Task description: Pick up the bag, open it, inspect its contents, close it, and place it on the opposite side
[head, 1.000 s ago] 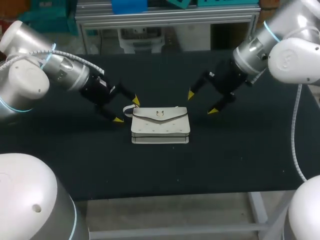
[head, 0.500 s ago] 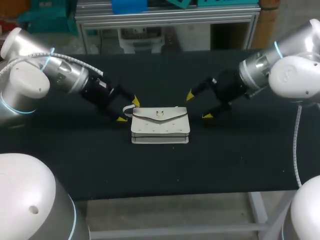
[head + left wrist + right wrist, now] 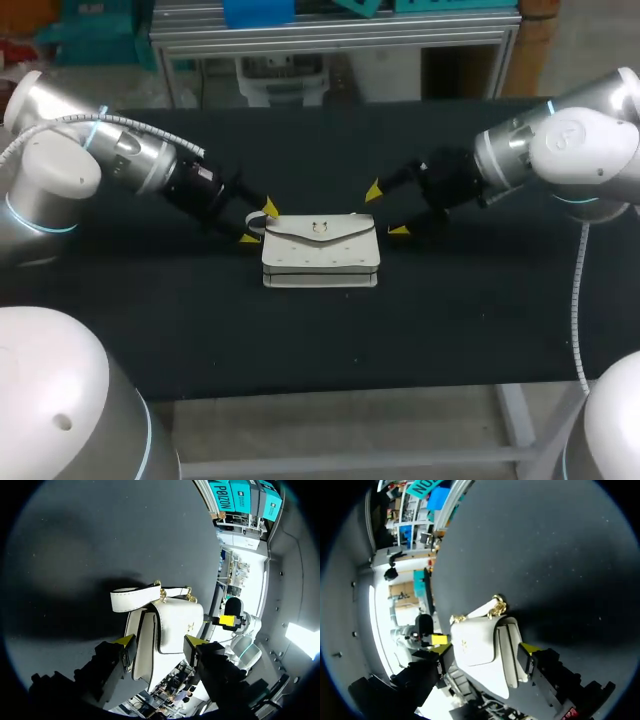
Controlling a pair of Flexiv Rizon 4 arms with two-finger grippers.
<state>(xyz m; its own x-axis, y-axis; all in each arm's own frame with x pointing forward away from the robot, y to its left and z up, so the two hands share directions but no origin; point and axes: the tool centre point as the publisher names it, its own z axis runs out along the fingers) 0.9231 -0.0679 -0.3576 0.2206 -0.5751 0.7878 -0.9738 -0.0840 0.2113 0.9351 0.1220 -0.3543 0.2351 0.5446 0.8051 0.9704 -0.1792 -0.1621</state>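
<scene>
A small white bag [image 3: 320, 250] with a flap and a gold clasp lies flat on the middle of the black table [image 3: 320, 340]. My left gripper [image 3: 259, 222] is at its left end, open, with its fingers on either side of the white strap loop [image 3: 254, 220]. In the left wrist view the bag [image 3: 170, 625] lies between the fingers of that gripper [image 3: 160, 641], and the strap [image 3: 132, 596] stretches out ahead. My right gripper [image 3: 386, 211] is open at the bag's right end. In the right wrist view this gripper [image 3: 487, 650] straddles the bag [image 3: 480, 647], with the gold chain [image 3: 495, 607] ahead of it.
The black table top has bare cloth in front of the bag and out to both sides. Nothing else stands on it. A metal frame runs along the far edge [image 3: 330, 40].
Both grippers have moved inward and lower to the bag's two ends. Their fingers stand closer together than before. The bag has not moved.
</scene>
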